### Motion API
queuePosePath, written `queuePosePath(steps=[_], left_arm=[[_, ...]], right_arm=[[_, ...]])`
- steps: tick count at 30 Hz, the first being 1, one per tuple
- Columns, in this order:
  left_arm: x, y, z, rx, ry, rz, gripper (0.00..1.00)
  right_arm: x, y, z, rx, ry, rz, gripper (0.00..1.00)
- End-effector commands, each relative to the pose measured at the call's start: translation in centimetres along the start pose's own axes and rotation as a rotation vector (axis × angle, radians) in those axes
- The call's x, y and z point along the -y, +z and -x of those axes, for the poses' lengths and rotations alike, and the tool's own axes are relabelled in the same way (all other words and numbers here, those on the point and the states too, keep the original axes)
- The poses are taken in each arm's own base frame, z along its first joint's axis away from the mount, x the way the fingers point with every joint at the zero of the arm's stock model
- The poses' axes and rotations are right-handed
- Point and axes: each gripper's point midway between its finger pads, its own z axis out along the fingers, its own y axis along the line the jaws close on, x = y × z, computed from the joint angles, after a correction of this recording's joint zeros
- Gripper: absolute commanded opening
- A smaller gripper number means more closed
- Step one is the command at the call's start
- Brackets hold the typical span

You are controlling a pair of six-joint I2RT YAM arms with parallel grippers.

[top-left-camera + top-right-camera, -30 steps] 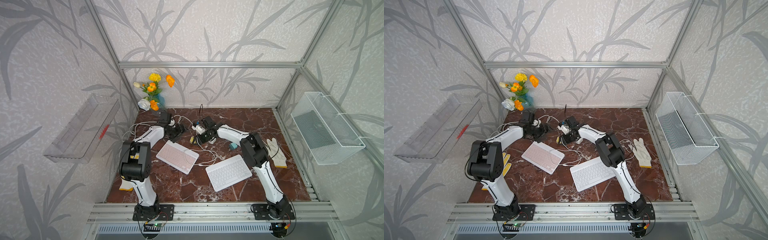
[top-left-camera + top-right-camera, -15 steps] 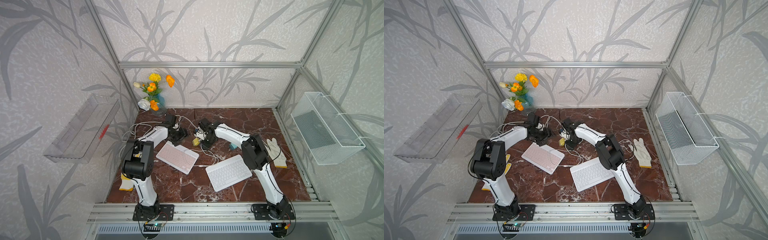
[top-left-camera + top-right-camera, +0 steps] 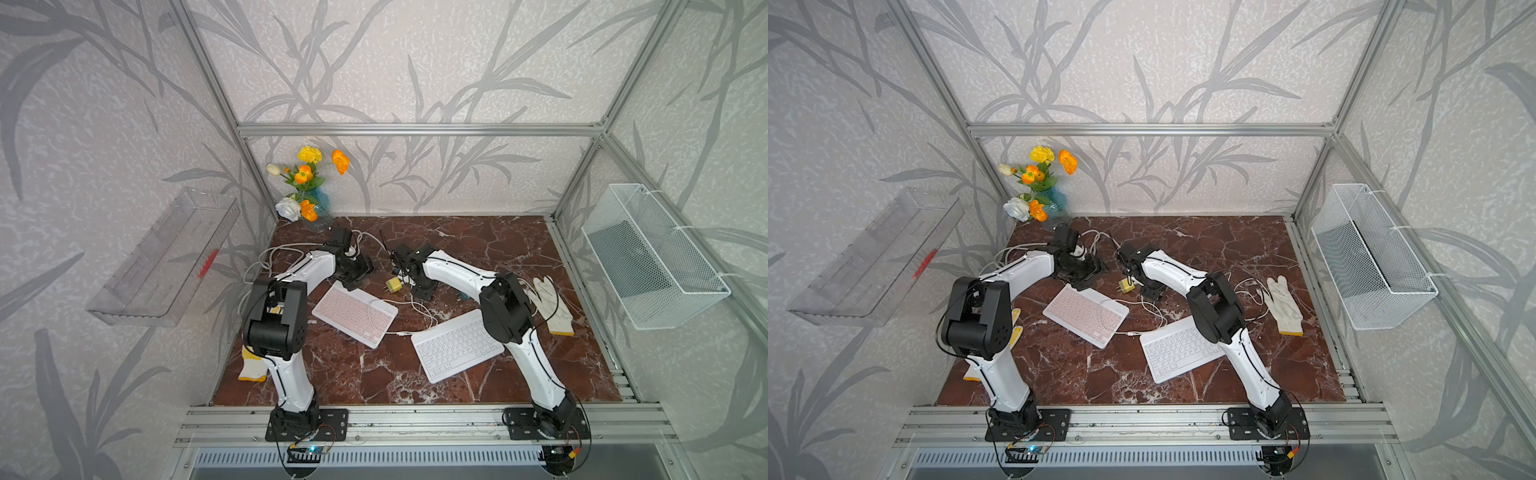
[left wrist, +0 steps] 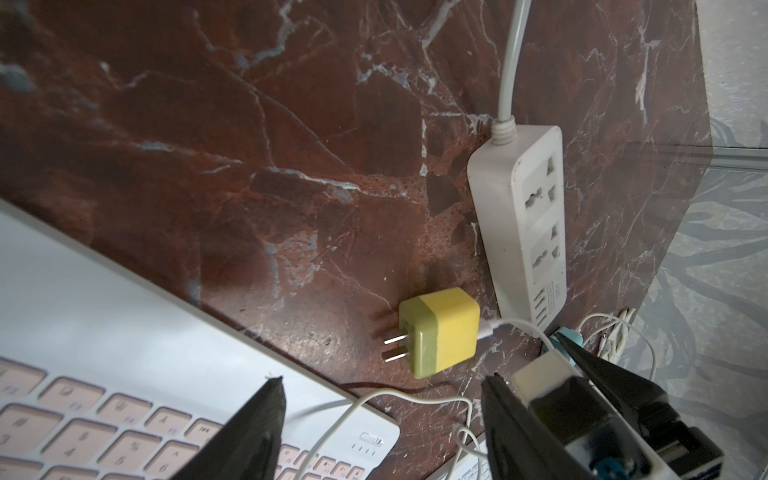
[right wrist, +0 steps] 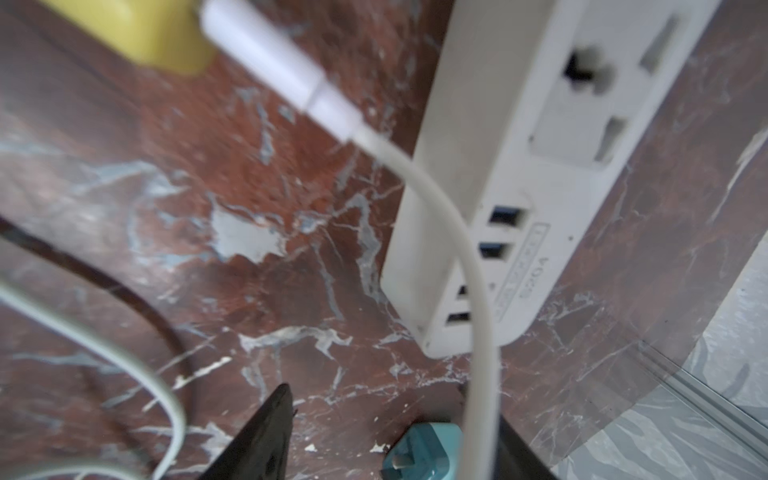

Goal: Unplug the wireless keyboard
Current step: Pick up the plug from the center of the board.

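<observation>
The yellow charger (image 4: 436, 332) lies loose on the marble with its two prongs bare, beside the white power strip (image 4: 523, 224). A white cable runs from the charger across the pink keyboard (image 3: 353, 313) towards the white keyboard (image 3: 455, 347). My left gripper (image 4: 382, 415) hangs open over the pink keyboard's far edge, just short of the charger. My right gripper (image 5: 386, 436) is open and low over the table near the strip's USB end. The charger's cable (image 5: 478, 291) crosses in front of one finger. A teal charger (image 5: 424, 455) lies on the table beyond its fingers.
A white glove (image 3: 548, 303) and loose cables lie at the right, and a yellow-cuffed glove (image 3: 251, 365) lies by the left arm. A flower vase (image 3: 309, 199) stands in the back left corner. A wire basket (image 3: 648, 257) and a clear tray (image 3: 166, 257) hang on the side walls.
The right wrist has swung to the right of the yellow charger, while the left has barely moved. The charger itself has hardly shifted.
</observation>
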Motion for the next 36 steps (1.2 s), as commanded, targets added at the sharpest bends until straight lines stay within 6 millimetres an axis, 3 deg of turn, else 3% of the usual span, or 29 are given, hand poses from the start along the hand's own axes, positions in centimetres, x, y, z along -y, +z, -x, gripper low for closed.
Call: queuePosePath(steps=[1,12,17,20,25,28,36], left_arm=[[0.2,-0.2,0.3,0.000,0.023,0.018,0.72],[2.9,0.8,-0.9,-0.038,0.078,0.033,0.68],[4.6,2.4,-2.0,-0.062,0.115,0.069,0.66],[5.1,3.5,-2.8,-0.066,0.146,0.099,0.65],[3.2,4.6,-3.0,-0.075,0.182,0.179,0.65],[2.6,4.9,-3.1,-0.075,0.178,0.192,0.65],[0.6,6.3,-4.2,-0.128,0.177,0.236,0.63]], right_arm=[[1.9,0.0,-3.1,-0.078,0.070,0.000,0.65],[3.2,-3.0,-6.0,0.032,0.400,0.206,0.65],[3.3,-8.9,-3.6,0.314,0.565,0.443,0.64],[3.0,-12.6,-1.4,0.496,0.569,0.577,0.64],[3.0,-15.1,1.8,0.666,0.526,0.695,0.64],[2.7,-14.9,4.2,0.706,0.530,0.788,0.64],[2.4,-10.1,10.0,0.726,0.593,0.900,0.62]])
